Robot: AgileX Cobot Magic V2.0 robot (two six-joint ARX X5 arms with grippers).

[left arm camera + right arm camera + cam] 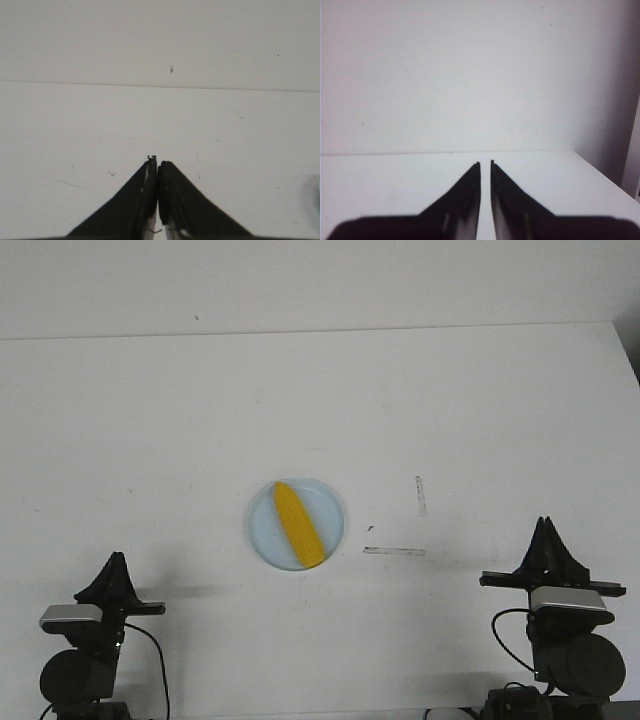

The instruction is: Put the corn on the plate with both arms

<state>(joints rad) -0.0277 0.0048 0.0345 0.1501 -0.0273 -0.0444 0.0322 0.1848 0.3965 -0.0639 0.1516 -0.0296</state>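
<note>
2 arms sit well clear of the plate (262, 540); my fingers are pinched narrow, empty, since the corn (297, 524) lies on it.

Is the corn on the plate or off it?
On it: the corn lies flat, diagonally across the plate, within its rim. No end effector touches it.

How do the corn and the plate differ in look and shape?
The corn is bright yellow-orange; the plate is pale blue. The corn is long and tapered; the plate is round and shallow. The corn is shorter than the plate is wide and lies diagonally on it. The corn looks bumpy, the plate smooth.
</note>
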